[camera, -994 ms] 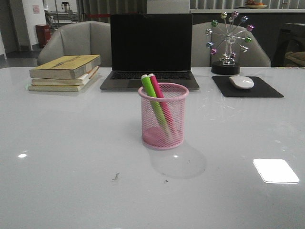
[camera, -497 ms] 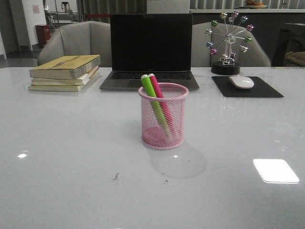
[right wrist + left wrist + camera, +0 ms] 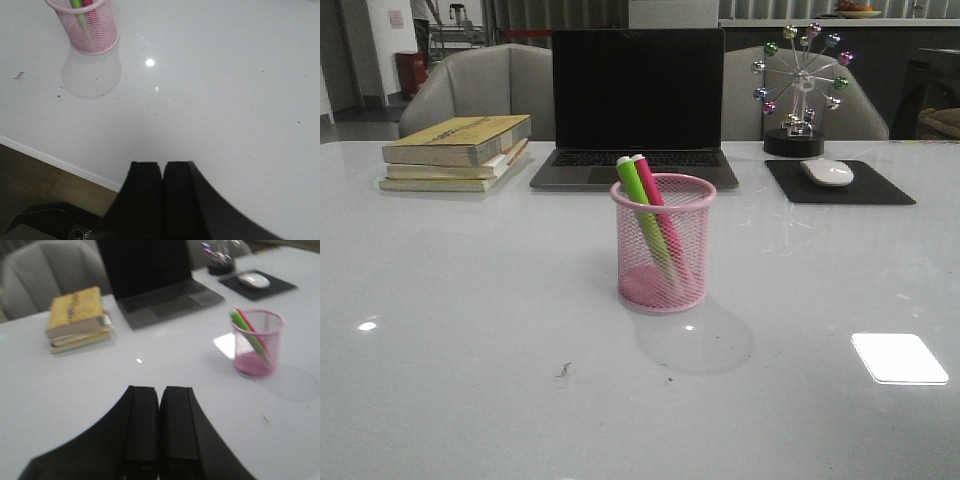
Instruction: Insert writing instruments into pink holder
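The pink wire-mesh holder (image 3: 663,243) stands upright at the table's middle. Inside it lean the lime green pen (image 3: 642,218) and the pink pen (image 3: 660,218), tops tilted left above the rim. The left wrist view shows the holder (image 3: 257,343) with both pens well off from my left gripper (image 3: 160,390), which is shut and empty. In the right wrist view my right gripper (image 3: 162,165) is shut and empty near the table's front edge, far from the holder (image 3: 89,26). Neither arm shows in the front view.
A stack of books (image 3: 457,152) lies at the back left. A dark laptop (image 3: 636,106) is behind the holder. A white mouse (image 3: 827,172) rests on a black pad (image 3: 840,185) at the back right, with a bead ornament (image 3: 798,92) behind it.
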Controlling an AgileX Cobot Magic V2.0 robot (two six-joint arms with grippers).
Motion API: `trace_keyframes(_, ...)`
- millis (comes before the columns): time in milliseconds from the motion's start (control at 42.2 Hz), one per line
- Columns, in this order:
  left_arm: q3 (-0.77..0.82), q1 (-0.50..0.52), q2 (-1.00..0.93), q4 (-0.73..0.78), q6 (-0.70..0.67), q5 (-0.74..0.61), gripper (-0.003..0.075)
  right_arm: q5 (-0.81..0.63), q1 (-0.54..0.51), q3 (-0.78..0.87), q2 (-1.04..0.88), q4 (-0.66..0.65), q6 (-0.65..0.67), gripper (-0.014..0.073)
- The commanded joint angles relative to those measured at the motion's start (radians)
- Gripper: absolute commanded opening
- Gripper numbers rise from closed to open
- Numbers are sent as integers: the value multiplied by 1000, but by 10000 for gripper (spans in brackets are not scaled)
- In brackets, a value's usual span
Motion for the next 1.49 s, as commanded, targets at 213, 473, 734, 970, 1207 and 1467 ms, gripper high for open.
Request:
trace_keyframes(213,327,266,-174,-202,-14,-436,92,-66,0,-27,-3,7,-12,57)
trace_keyframes(473,364,234,-172,-130,-7,-516,92,-61,0,-27,-3,7,-12,57)
trace_keyframes(734,364,223,-172,-138,-7,-555,91,-61,0,-27,-3,7,-12,57)
trace_keyframes(970,364,225,-172,-138,-7,-556,91,-61,0,-27,-3,7,-12,57)
trace_keyframes(1207,364,278,-172,-138,-7,-556,91,-61,0,-27,-3,7,-12,57)
trace_keyframes(1467,364,317,-170,-138,-7,-556,91,-61,0,-27,-3,7,-12,57)
